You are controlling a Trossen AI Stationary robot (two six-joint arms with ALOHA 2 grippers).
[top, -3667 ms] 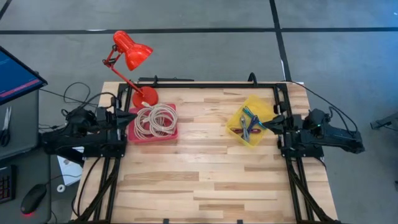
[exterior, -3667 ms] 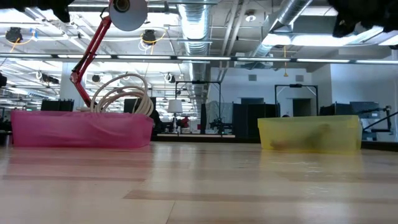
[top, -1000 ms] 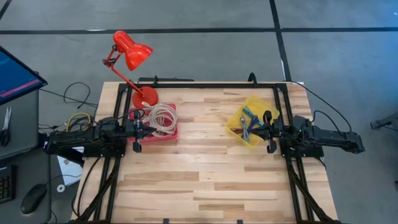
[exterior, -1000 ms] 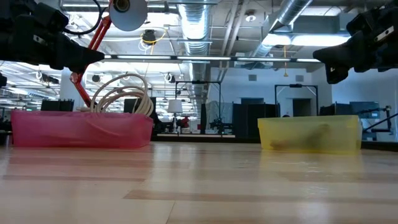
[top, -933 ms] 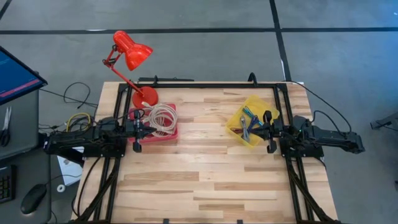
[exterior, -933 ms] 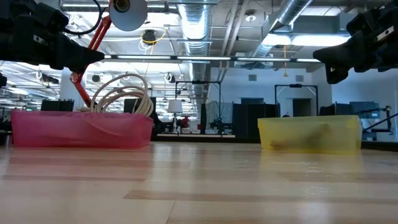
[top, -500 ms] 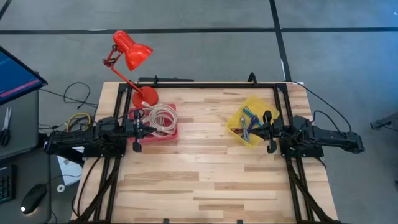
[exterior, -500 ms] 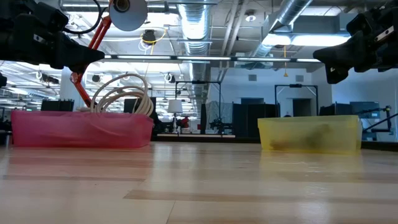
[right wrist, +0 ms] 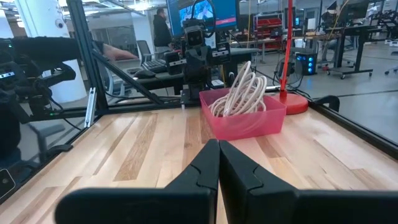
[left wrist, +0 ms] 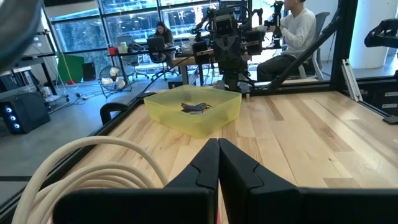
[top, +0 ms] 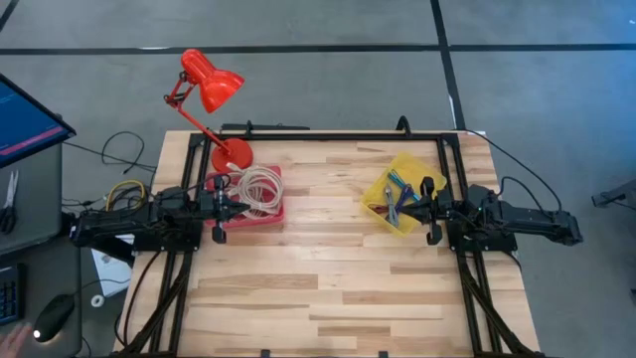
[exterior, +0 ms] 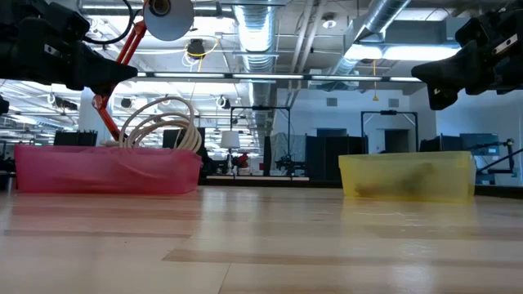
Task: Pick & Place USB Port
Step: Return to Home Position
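Note:
A pink bin point(top: 248, 211) at the table's left holds coiled white cables point(top: 253, 187). A yellow bin point(top: 417, 166) at the right holds several small coloured pieces point(top: 396, 199); I cannot tell a USB port among them. My left gripper point(top: 235, 207) hangs shut and level above the pink bin's left part, pointing at the yellow bin point(left wrist: 193, 112). My right gripper point(top: 411, 209) hangs shut and level above the yellow bin's right edge, pointing at the pink bin point(right wrist: 245, 115). In each wrist view the two fingertips point(left wrist: 218, 149) point(right wrist: 218, 148) meet with nothing between them.
A red desk lamp point(top: 211, 85) stands with its base point(top: 232, 154) at the table's far left, behind the pink bin. Black frame rails point(top: 328, 133) run along the far edge and both sides. Bare wood point(top: 328, 278) lies between the bins and toward the near edge. People sit in the room beyond.

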